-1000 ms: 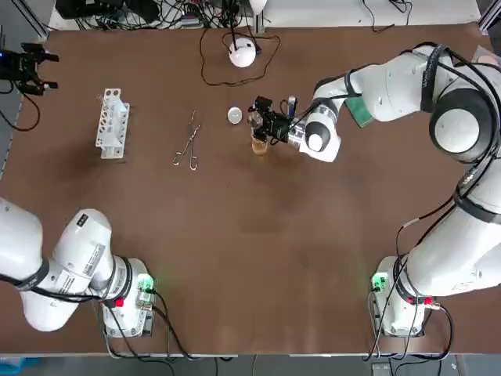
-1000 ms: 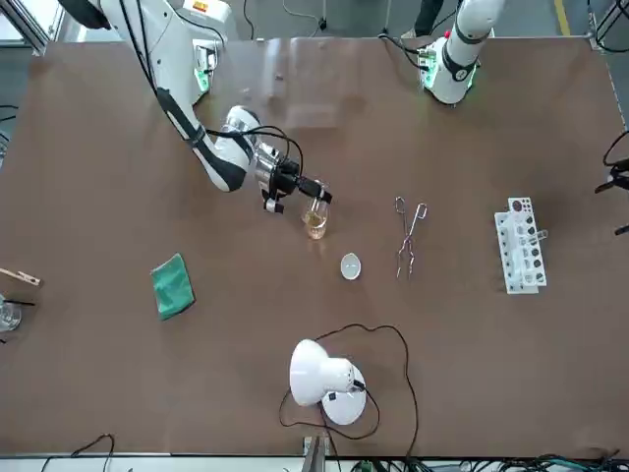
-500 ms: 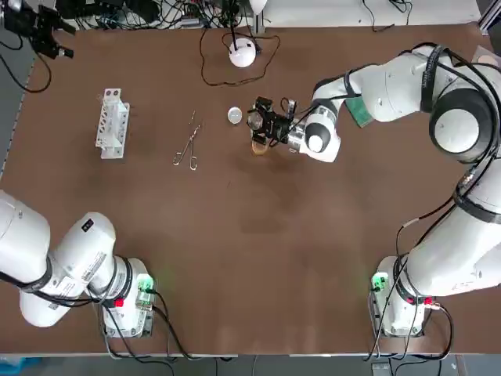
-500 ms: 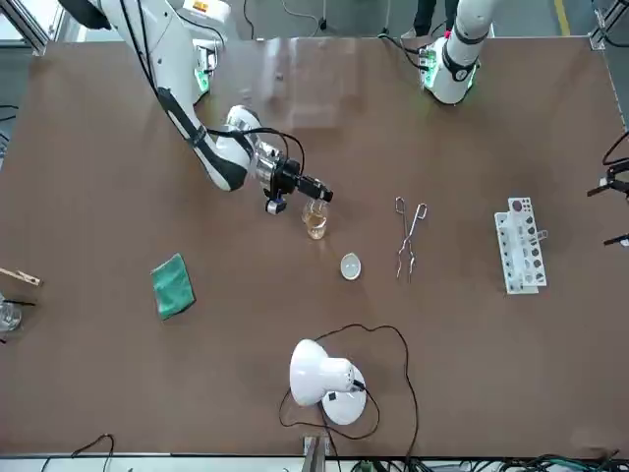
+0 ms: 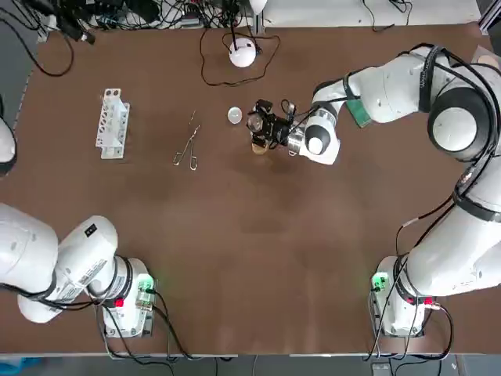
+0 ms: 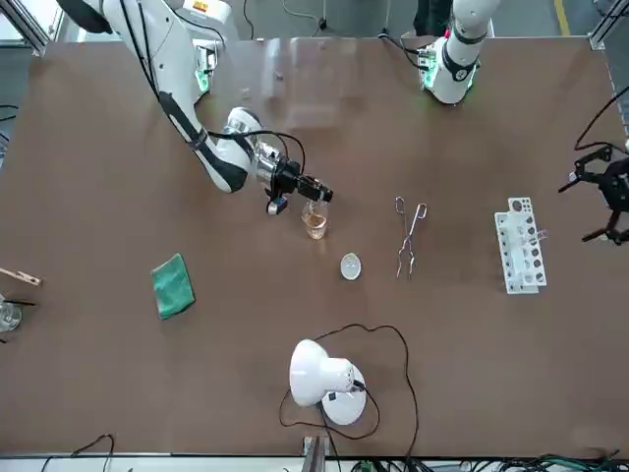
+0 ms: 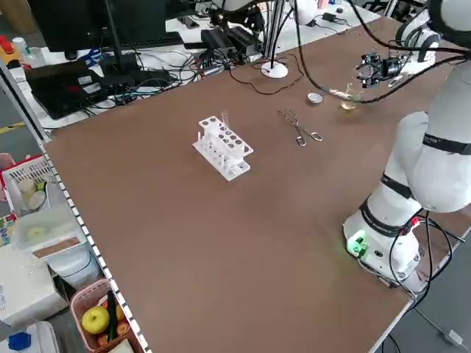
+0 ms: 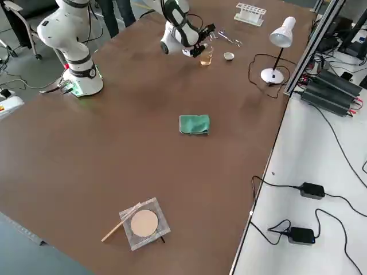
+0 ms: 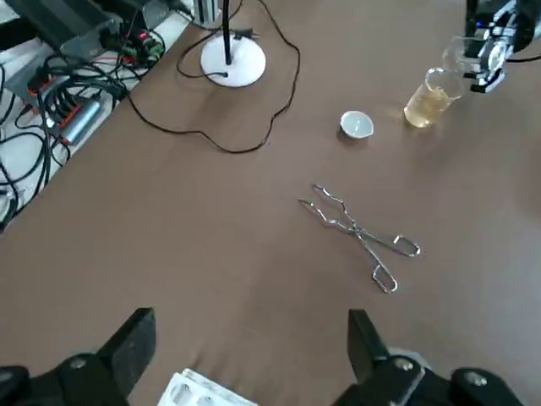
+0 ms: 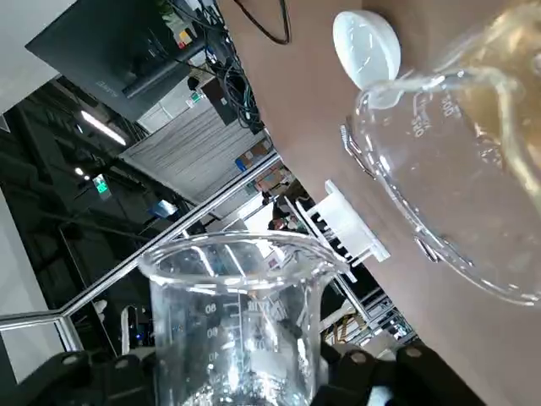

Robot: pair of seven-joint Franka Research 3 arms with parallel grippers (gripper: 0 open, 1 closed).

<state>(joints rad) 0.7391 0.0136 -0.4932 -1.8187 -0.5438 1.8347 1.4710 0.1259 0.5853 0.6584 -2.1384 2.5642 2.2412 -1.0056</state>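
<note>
A wide brown table (image 5: 235,258) fills the middle of the room. Beyond its far edge lie tangled black cables (image 5: 149,12) and a black monitor (image 7: 110,26). A white side table (image 8: 298,240) carries black power bricks (image 8: 312,190). The floor (image 8: 17,63) is grey.

A lab — beaker (image 10: 237,338), test-tube rack (image 5: 111,124), tongs (image 5: 188,146) on a cable-fringed bench (image 5: 250,251).

White arms (image 5: 391,78), seemingly green-lit bases (image 5: 395,312)
</note>
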